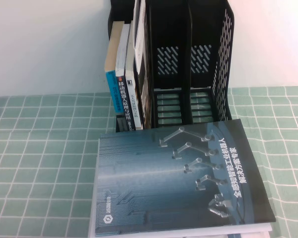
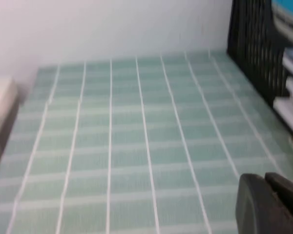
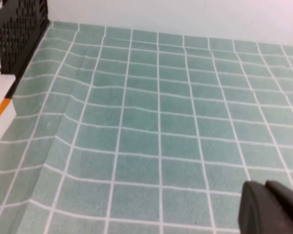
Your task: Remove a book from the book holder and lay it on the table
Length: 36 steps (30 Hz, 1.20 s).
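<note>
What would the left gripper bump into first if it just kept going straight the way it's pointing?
Probably nothing soon: ahead of the left gripper lies open green table, then the white wall. The book holder stands off to one side. Depth is uncertain.

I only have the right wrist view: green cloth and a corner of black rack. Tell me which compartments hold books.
Observer: Only the left compartment of the book holder has books. The middle and right ones are empty.
Operator: Report what lies in front of it.
Observer: A dark blue book lies flat on the table, cover up, with white edges showing beneath it.
Operator: Place the left gripper for me.
Observer: The left gripper hangs over the table near the holder's book-filled side. Like the right gripper, it is absent from the high view.
</note>
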Motion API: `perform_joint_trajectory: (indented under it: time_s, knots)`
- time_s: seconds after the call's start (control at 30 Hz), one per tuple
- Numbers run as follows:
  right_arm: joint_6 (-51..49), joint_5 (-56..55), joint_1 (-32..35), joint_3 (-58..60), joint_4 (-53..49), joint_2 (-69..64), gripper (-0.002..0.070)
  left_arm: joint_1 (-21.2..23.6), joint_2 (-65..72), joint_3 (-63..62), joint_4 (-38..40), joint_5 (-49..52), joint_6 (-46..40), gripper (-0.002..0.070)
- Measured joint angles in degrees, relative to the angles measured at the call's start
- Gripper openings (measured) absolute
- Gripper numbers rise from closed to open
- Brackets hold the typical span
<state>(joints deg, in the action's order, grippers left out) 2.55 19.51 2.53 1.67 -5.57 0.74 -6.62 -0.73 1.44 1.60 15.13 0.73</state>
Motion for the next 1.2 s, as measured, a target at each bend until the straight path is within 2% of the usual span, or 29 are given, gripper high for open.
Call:
perform_joint_trajectory:
  time_s: [0.03,0.27,0.43,0.7,0.9,1.03,1.2]
  knots:
    - [0.0,0.0,0.0,0.0,0.0,0.0,-0.0002,0.0,0.0,0.0,0.0,0.0,0.0,-0.0003]
    - [2.95,-9.45,0.0,0.0,0.0,0.0,-0.0002,0.0,0.0,0.13,0.0,-18.19,1.94,-0.0003]
    - [3.97,-17.72,0.0,0.0,0.0,0.0,-0.0002,0.0,0.0,0.13,0.0,-24.95,3.01,-0.0003]
    - [4.26,-23.01,0.0,0.0,0.1,0.0,-0.0002,0.0,0.0,0.26,0.11,-27.12,3.97,-0.0003]
    - [5.91,-30.19,0.0,0.0,0.59,0.0,-0.0002,0.0,0.0,0.26,6.27,-27.95,8.82,-0.0003]
    - [6.3,-32.31,0.0,-0.28,0.83,0.0,-0.0002,0.0,0.0,-3.2,7.22,-21.78,8.93,-0.0003]
    - [6.53,-23.22,0.0,-6.36,0.83,0.0,-0.0002,0.0,2.08,-13.68,7.22,-11.72,6.17,-0.0003]
